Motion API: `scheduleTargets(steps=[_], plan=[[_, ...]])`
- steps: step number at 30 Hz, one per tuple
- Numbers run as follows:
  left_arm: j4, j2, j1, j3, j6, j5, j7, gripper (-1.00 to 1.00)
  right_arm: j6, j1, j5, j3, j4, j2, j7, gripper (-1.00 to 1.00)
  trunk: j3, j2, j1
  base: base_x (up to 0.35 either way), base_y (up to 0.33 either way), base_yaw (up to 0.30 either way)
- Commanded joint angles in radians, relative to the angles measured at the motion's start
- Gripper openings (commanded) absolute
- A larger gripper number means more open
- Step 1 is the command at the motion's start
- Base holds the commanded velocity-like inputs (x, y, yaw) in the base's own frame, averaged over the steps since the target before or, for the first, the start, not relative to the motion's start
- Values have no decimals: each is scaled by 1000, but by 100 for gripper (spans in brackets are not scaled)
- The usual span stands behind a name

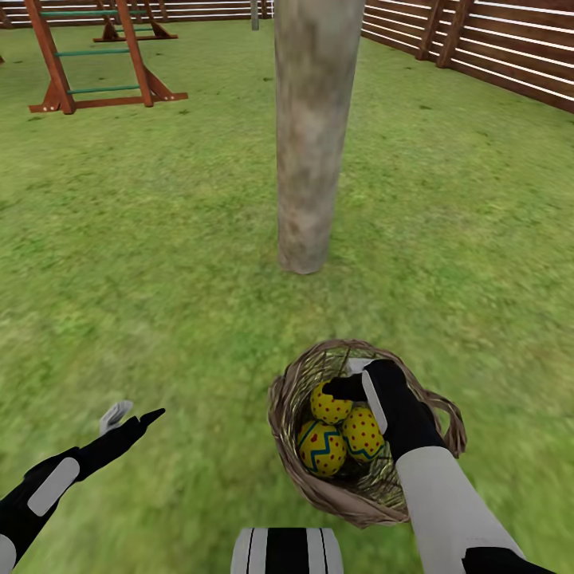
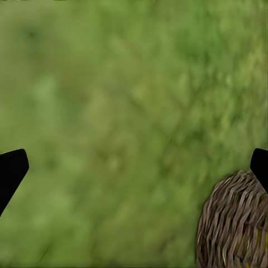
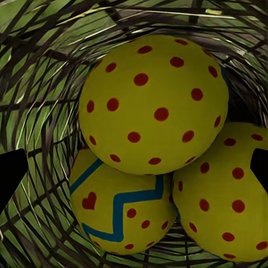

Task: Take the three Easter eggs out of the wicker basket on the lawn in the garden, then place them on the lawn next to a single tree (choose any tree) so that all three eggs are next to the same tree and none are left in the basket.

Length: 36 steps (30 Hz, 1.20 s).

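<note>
The wicker basket (image 1: 335, 494) stands on the lawn (image 1: 159, 263) a short way in front of the tree (image 1: 311, 135), whose thick grey-brown trunk rises in the middle. Three Easter eggs lie inside it: one on top (image 1: 329, 402), one with a zigzag band (image 1: 321, 448) and a dotted one (image 1: 364, 434). My right gripper (image 1: 351, 377) reaches down into the basket, open, its fingertips (image 3: 11, 173) either side of the top egg (image 3: 153, 103) without touching it. My left gripper (image 1: 131, 416) hovers open over grass to the basket's left, with the basket's side (image 2: 234, 223) near one fingertip.
A red-brown wooden play frame (image 1: 88, 56) stands at the far left. A slatted wooden fence (image 1: 478, 48) runs along the back right. Grass stretches all round the trunk.
</note>
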Motion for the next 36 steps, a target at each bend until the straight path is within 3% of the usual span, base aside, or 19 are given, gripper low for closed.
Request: scheduleTargets(steps=[1,8,14,20,36], plan=[[0,1,0,-4,5,10,0,100,4,0,7,-4,-1,1,9,100,-1,0,0,0,0,0],[0,2,0,-4,5,10,-1,100,1,0,4,-5,-5,0,10,100,-1,0,0,0,0,0],[0,3,0,-4,5,10,-1,100,-66,0,3,-5,7,2,9,100,-1,0,0,0,0,0],[-1,4,0,-4,5,11,-2,100,-79,0,6,-5,13,2,9,100,-1,0,0,0,0,0],[-1,4,0,-4,5,11,-2,100,-154,-16,4,-4,111,3,-35,100,-1,0,0,0,0,0]])
